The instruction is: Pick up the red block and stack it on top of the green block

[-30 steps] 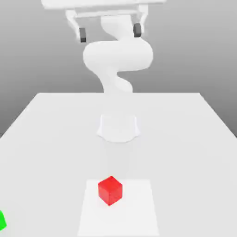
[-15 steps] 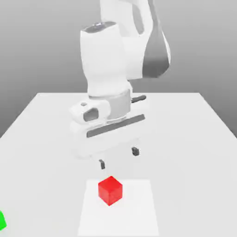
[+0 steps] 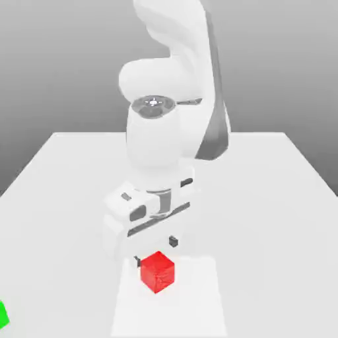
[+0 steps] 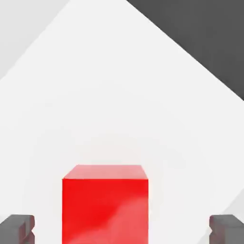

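Observation:
The red block (image 3: 157,270) rests on the white table (image 3: 264,198), near its front edge. My gripper (image 3: 155,251) hangs just above and slightly behind the block, open, with one dark fingertip on each side and nothing between them. In the hand view the red block (image 4: 105,205) sits between the two fingertips (image 4: 18,228) of the gripper (image 4: 123,228), with clear gaps on both sides. A corner of the green block (image 3: 2,315) pokes in at the exterior view's lower left edge, far from the gripper.
A lighter square patch (image 3: 198,304) on the table lies under the red block. The robot's white arm and base (image 3: 165,152) rise behind the gripper over the table's middle. Dark floor (image 4: 209,43) lies beyond the table's edge.
The arm has swung down from high above the table until the open gripper hangs just over the red block. Both blocks have stayed where they were.

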